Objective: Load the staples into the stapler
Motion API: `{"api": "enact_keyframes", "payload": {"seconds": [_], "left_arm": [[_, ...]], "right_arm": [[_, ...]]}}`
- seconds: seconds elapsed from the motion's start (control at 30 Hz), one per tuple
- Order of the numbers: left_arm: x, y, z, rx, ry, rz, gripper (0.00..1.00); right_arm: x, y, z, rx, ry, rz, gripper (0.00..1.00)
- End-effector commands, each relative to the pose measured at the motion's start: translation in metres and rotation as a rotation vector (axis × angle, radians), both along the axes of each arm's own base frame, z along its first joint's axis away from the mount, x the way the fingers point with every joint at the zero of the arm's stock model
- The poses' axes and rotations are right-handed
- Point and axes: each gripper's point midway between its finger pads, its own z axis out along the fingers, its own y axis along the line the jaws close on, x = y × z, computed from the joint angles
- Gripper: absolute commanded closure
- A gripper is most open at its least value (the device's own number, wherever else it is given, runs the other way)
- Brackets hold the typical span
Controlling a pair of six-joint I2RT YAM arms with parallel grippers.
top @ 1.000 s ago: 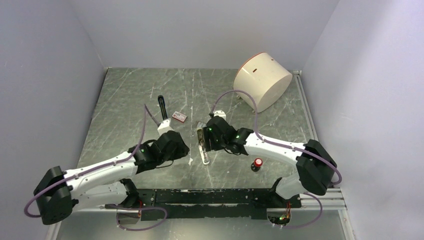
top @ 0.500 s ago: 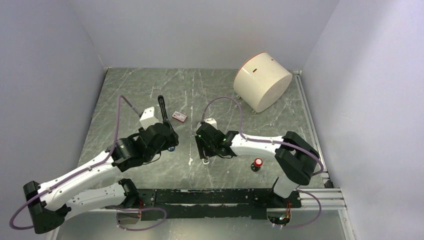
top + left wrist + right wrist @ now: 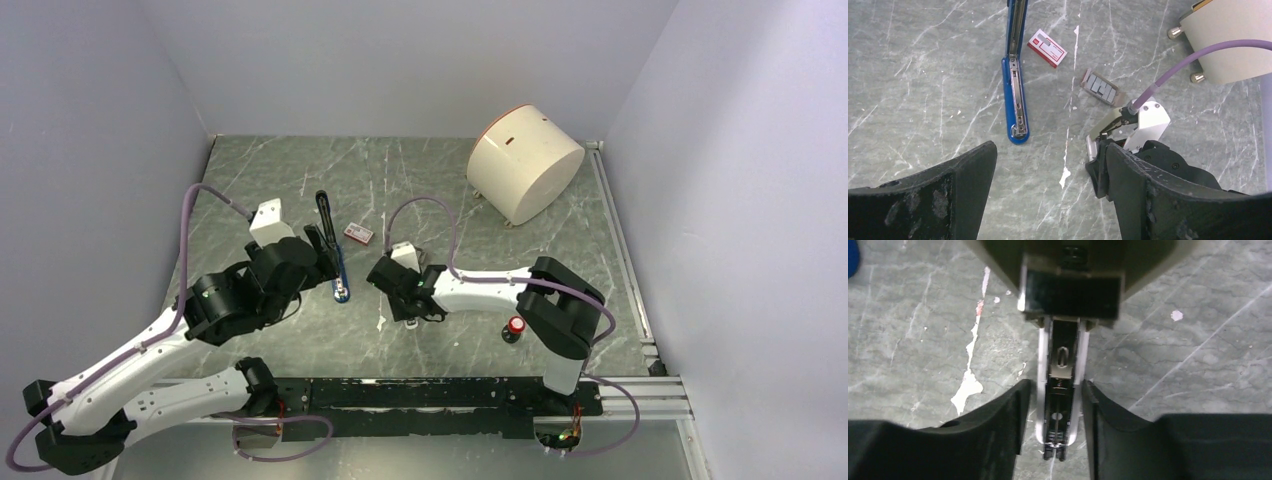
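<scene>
The blue stapler point(image 3: 340, 281) lies opened flat on the table, black arm point(image 3: 322, 214) stretched away, silver channel up point(image 3: 1018, 95). The red-and-white staples box point(image 3: 358, 233) point(image 3: 1047, 48) rests just right of it. A tray of grey staple blocks point(image 3: 1101, 88) lies further right. My left gripper point(image 3: 328, 268) point(image 3: 1048, 155) hovers at the stapler's near end, open and empty. My right gripper point(image 3: 405, 305) point(image 3: 1057, 390) is shut on a beige-olive bar point(image 3: 1073, 255), its fingers point(image 3: 1013, 405) pressing the bar's silver rail point(image 3: 1060, 365).
A beige round container point(image 3: 525, 160) lies tipped at the back right, its brass feet showing point(image 3: 1174, 32). A red-capped black knob point(image 3: 516, 327) stands near the right arm. Grey walls close in the table on three sides.
My left gripper opened wide and drew back to the left, uncovering the blue stapler. My right gripper moved down with the beige-olive bar and its jaws narrowed onto it.
</scene>
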Motion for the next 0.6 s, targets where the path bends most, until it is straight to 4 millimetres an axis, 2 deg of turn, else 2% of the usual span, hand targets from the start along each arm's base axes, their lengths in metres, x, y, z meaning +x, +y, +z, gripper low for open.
{"api": "enact_keyframes", "payload": {"seconds": [0.0,0.17,0.33,0.57], "left_arm": [[-0.002,0.009,-0.004,0.05,-0.001,0.005,0.14],[-0.004,0.016,0.003,0.067,-0.009,0.013,0.12],[-0.006,0.023,0.02,0.048,-0.038,0.022,0.1],[-0.009,0.029,0.029,0.038,-0.051,0.029,0.04]], "right_arm": [[-0.003,-0.012,-0.012,-0.063,0.018,-0.044,0.59],[0.007,0.006,-0.01,-0.029,-0.009,-0.014,0.67],[0.025,0.039,-0.007,0.017,-0.048,0.019,0.68],[0.054,0.079,-0.015,0.044,-0.088,0.009,0.68]]}}
